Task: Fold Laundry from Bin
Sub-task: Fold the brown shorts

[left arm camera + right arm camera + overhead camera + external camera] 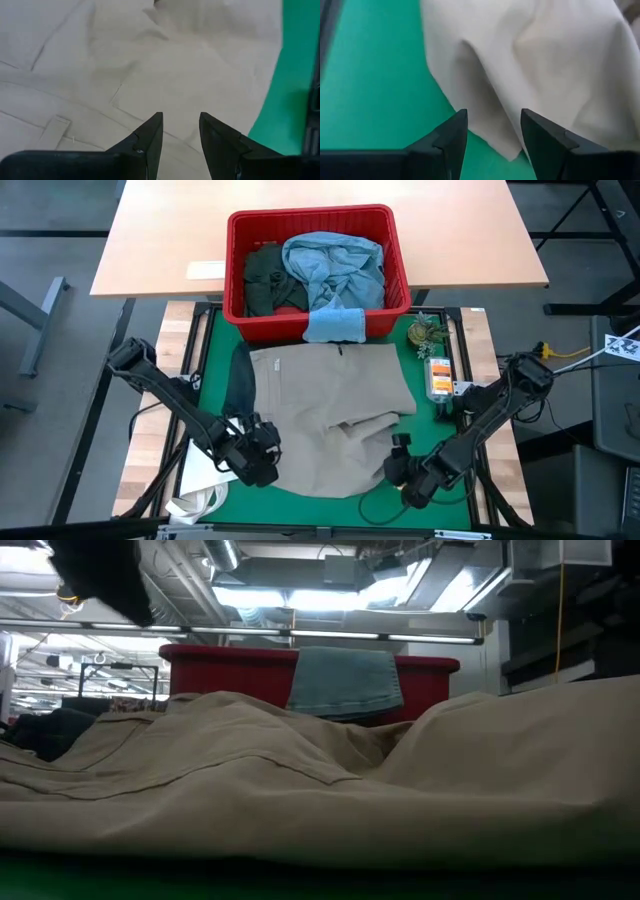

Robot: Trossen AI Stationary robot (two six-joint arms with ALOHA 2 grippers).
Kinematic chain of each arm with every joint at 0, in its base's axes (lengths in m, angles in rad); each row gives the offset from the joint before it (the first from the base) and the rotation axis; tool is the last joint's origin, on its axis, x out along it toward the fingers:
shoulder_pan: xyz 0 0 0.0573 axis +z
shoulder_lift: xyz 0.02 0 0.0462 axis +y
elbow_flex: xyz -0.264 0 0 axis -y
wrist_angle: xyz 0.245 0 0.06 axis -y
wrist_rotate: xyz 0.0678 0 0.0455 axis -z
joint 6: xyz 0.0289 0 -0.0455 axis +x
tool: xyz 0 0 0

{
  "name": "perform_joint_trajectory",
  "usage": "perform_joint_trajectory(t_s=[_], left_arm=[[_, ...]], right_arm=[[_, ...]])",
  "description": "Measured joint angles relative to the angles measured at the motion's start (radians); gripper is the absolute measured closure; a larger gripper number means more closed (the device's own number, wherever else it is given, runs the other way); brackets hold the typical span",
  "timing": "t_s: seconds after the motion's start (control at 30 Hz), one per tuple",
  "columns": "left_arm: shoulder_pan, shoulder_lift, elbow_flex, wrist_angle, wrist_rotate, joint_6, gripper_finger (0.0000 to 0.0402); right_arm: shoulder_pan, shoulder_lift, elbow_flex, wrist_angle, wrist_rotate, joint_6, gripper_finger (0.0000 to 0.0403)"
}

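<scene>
Khaki trousers (335, 410) lie spread and rumpled on the green mat (215, 350), filling the low view (320, 790). Behind them stands the red bin (310, 216), which holds light blue jeans (335, 265) and a dark green piece (265, 280). A small light blue cloth (335, 325) hangs over the bin's near rim (345, 680). My left gripper (266, 444) is open over the trousers' near left part (181, 117). My right gripper (398, 466) is open over their near right edge (494, 114), where cloth meets mat.
A dark garment (242, 385) lies along the trousers' left side. A white tote bag (205, 480) sits at the near left corner. A small green item (425, 332) and an orange-labelled object (440, 377) lie on the mat's right strip. A wooden table (150, 240) stands behind the bin.
</scene>
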Motion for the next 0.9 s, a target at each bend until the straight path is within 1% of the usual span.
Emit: perform_joint_trajectory(t_s=[0.1, 0.17, 0.27, 0.33, 0.4, 0.53, 0.77, 0.83, 0.9], left_arm=[[-0.006, 0.047, 0.000, 0.000, 0.023, 0.000, 0.0289], [-0.010, 0.078, 0.000, 0.000, 0.033, 0.000, 0.0297], [-0.013, 0.112, 0.000, 0.001, 0.033, 0.000, 0.0310], [-0.016, 0.126, 0.000, 0.000, 0.034, 0.000, 0.0318], [-0.018, 0.129, 0.000, 0.001, 0.032, 0.000, 0.0326], [-0.017, 0.129, 0.000, 0.001, 0.022, 0.000, 0.0339], [-0.024, 0.129, 0.000, 0.002, 0.018, -0.011, 0.0361], [-0.030, 0.129, 0.000, 0.002, 0.018, -0.023, 0.0368], [-0.035, 0.137, 0.000, 0.004, 0.019, -0.032, 0.0375]], right_arm=[[0.000, 0.022, 0.000, 0.001, -0.006, 0.045, 0.0220], [0.000, 0.043, 0.000, 0.008, -0.043, 0.063, 0.0222], [-0.001, 0.066, 0.000, 0.029, -0.106, 0.077, 0.0235], [-0.001, 0.078, 0.000, 0.039, -0.124, 0.078, 0.0250], [-0.001, 0.090, 0.000, 0.052, -0.109, 0.078, 0.0268], [-0.002, 0.115, 0.000, 0.050, -0.032, 0.077, 0.0310], [-0.003, 0.131, 0.000, 0.046, 0.042, 0.077, 0.0388], [-0.003, 0.131, 0.000, 0.044, 0.047, 0.073, 0.0398], [-0.003, 0.131, 0.000, 0.043, 0.040, 0.072, 0.0394]])
